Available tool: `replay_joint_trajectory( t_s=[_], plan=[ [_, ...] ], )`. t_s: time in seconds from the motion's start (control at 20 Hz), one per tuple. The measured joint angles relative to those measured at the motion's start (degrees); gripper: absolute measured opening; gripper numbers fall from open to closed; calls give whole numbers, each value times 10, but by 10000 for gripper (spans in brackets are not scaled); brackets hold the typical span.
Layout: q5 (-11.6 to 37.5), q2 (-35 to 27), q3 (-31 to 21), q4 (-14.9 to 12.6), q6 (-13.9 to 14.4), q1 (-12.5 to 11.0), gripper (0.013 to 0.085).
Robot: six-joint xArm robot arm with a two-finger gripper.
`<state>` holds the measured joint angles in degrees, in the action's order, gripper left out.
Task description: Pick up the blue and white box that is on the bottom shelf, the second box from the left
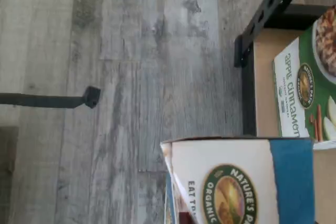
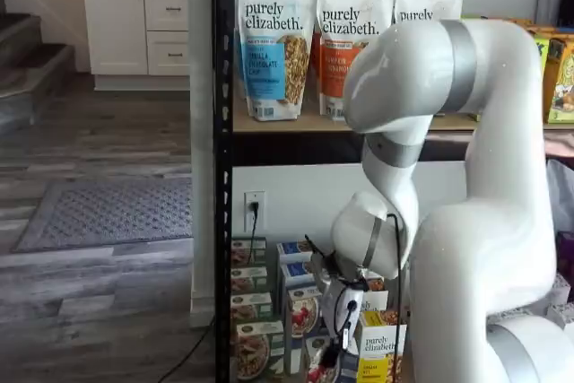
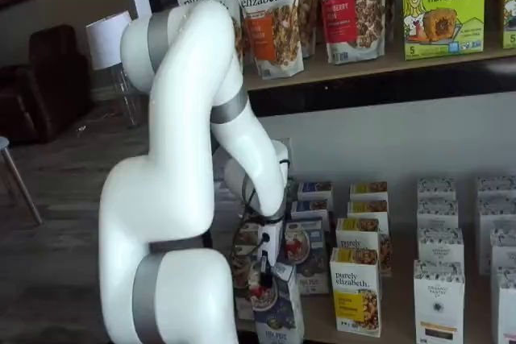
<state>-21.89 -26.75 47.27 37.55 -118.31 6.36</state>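
Observation:
The blue and white box (image 3: 281,312) hangs tilted at the front of the bottom shelf (image 3: 397,331), under my gripper (image 3: 263,276). The black fingers are closed on its top. In a shelf view the gripper (image 2: 339,345) sits low in front of the box rows, with the box's red-berry picture (image 2: 319,370) just below it. The wrist view shows the box (image 1: 236,182) close up, with a white face, a blue band and a round green logo, and grey floor beyond it. More boxes like it (image 3: 316,235) stand in the row behind.
A green-trimmed apple cinnamon box (image 1: 302,93) lies on the shelf board (image 1: 265,77) beside the black rack post (image 1: 273,3). Yellow "purely elizabeth" boxes (image 3: 356,296) and white boxes (image 3: 439,296) stand to the right. Granola bags (image 2: 273,42) fill the wood level above. My white arm (image 3: 185,159) blocks the left rows.

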Motion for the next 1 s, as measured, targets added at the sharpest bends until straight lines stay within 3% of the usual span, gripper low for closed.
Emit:
replay_joint_trajectory(
  t_s=[0.3, 0.55, 1.0],
  plan=[
    [-3, 68, -56, -7, 8, -1, 410],
    [-27, 144, -102, -32, 34, -6, 410],
    [-91, 293, -170, -135, 136, -13, 410]
  ],
)
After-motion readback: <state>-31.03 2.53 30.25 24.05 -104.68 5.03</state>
